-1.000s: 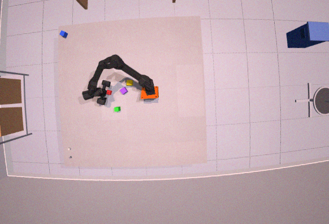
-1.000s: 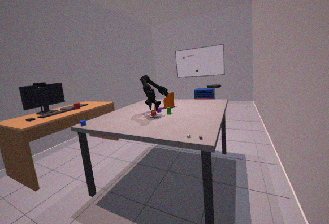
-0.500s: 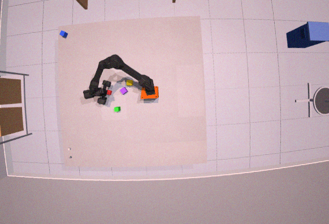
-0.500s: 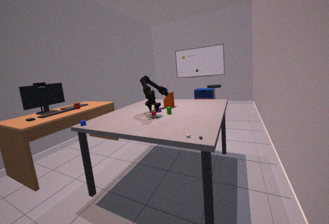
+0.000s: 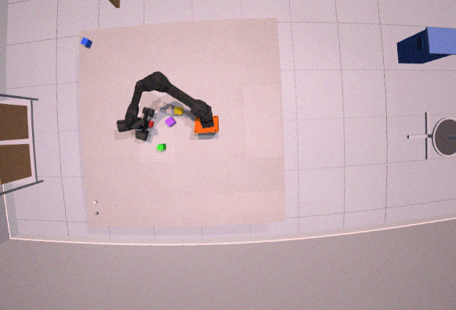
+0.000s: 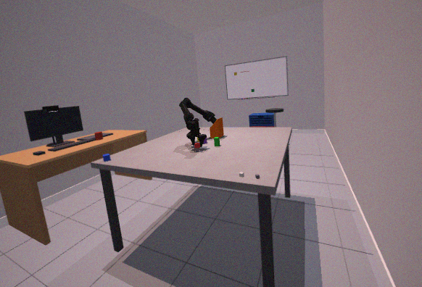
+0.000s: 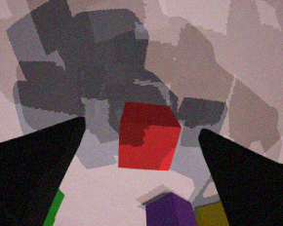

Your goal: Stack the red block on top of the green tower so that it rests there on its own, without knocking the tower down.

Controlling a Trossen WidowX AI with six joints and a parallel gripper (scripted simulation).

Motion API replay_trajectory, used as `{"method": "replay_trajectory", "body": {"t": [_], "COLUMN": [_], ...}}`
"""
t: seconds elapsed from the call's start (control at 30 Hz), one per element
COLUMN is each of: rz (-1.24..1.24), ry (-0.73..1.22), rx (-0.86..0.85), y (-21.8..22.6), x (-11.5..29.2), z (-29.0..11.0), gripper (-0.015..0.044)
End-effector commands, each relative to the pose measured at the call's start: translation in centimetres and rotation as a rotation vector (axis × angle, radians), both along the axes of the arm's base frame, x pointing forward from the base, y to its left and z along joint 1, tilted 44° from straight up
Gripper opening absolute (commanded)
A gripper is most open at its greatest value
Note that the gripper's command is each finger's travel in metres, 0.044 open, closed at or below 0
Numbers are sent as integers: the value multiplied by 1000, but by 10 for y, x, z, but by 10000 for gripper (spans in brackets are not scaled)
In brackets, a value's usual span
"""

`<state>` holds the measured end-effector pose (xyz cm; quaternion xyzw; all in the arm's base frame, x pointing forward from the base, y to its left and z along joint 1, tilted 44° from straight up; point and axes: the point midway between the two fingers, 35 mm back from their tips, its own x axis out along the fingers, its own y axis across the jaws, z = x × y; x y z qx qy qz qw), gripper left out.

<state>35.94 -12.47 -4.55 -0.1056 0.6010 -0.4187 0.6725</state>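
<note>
The red block (image 5: pixel 151 124) (image 6: pixel 197 145) (image 7: pixel 148 146) sits on the table, partly shaded, and nothing holds it. My gripper (image 5: pixel 145 124) (image 6: pixel 198 142) (image 7: pixel 144 129) is wide open and low over it. In the wrist view the block lies between the two fingers, with a gap on each side. How far the fingertips are above the table is hard to tell. The green tower (image 5: pixel 161 147) (image 6: pixel 217 141) stands upright, apart from the red block. Only a sliver of green (image 7: pixel 55 207) shows beside the left finger in the wrist view.
A purple block (image 5: pixel 170 121) (image 6: pixel 205 140) (image 7: pixel 168 211) and a yellow block (image 5: pixel 179 110) (image 7: pixel 212 215) lie between the red block and the orange base (image 5: pixel 200 129) (image 6: pixel 217 128). A blue block (image 5: pixel 85 42) (image 6: pixel 106 157) is at a table corner. Two tiny objects lie near another corner.
</note>
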Motion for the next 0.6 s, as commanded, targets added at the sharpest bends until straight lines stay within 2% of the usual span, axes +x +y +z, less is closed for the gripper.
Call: {"method": "replay_trajectory", "body": {"t": [0.0,0.37,0.57], "rz": [2,-1,-1], "ry": [8,4,4], "rx": [-3,0,0], "y": [-2,-1,-1], "x": [-1,-1,-1], "z": [-2,-1,-1], "gripper": [440,440,282]}}
